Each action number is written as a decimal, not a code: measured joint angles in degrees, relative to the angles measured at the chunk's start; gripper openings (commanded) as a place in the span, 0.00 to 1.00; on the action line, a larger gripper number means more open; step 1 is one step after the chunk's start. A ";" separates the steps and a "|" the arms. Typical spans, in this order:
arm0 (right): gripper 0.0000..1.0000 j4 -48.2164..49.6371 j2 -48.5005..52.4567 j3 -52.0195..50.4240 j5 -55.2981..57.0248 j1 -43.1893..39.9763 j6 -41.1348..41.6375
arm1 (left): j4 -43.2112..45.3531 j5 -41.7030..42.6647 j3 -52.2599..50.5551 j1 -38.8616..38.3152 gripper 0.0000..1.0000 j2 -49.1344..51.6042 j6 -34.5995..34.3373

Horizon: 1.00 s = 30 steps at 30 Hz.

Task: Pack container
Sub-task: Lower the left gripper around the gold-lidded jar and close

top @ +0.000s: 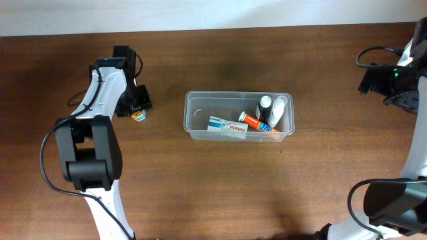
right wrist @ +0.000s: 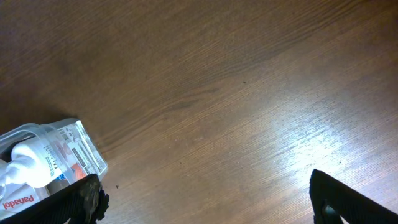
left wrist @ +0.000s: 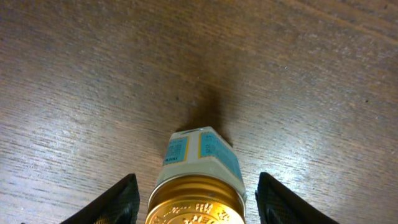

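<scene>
L gripper (left wrist: 196, 182): fingers (left wrist: 118, 200) spread apart, one on each side of a small jar with gold metal lid and blue-and-white label (left wrist: 200, 168). A gap is seen on both sides in the wrist view, so no contact w/ the jar is noted. Jar rests on the dark brown wooden table (top: 200, 187); it is upright. In the overhead view the jar (top: 139, 116) is seen just below the gripper tip, on the L side of the table, well apart from the container.

R gripper (right wrist: 205, 180): fingers (right wrist: 81, 202) spread wide, nothing held btwn them; only bare wood is seen under the gap. It is held at the far R of the table, w/ one rounded corner of the container at the L edge of its wrist view.

The clear rectangular plastic container w/ rounded corners and rim (top: 190, 113) sits at approx. table centre, btwn the two arms. Inside are noted:
- a white-and-blue flat carton (top: 225, 127)
- an orange-red tube (top: 253, 121)
- a dark bottle with a white cap and a white bottle, side by side

L end of the tub is seen bare.
</scene>
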 measured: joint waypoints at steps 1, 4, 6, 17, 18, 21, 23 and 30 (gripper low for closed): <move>0.98 0.00 0.00 0.00 -0.02 0.00 0.00 | 0.11 0.00 0.00 0.00 0.61 0.02 0.00; 0.98 0.02 0.00 0.00 0.00 0.00 -0.02 | 0.13 0.00 0.00 0.00 0.61 0.00 0.00; 0.98 0.00 0.00 0.00 0.00 0.00 0.02 | 0.15 0.00 0.00 0.00 0.61 0.02 0.17; 0.98 0.00 0.00 0.00 0.00 0.00 0.02 | -0.28 0.00 0.00 0.00 0.61 0.00 0.66; 0.98 0.02 0.00 0.00 0.00 0.00 0.02 | -0.37 0.02 -0.02 0.00 0.61 0.02 0.66; 0.98 0.02 0.00 0.00 0.00 0.00 0.02 | -0.11 0.00 -0.02 0.00 0.61 0.02 0.85; 0.98 0.00 0.00 0.00 -0.02 0.00 0.00 | 0.13 0.00 -0.02 0.00 0.60 0.02 1.05; 0.98 0.00 0.00 0.00 0.00 0.00 0.02 | 0.09 0.00 -0.02 0.00 0.60 0.00 2.14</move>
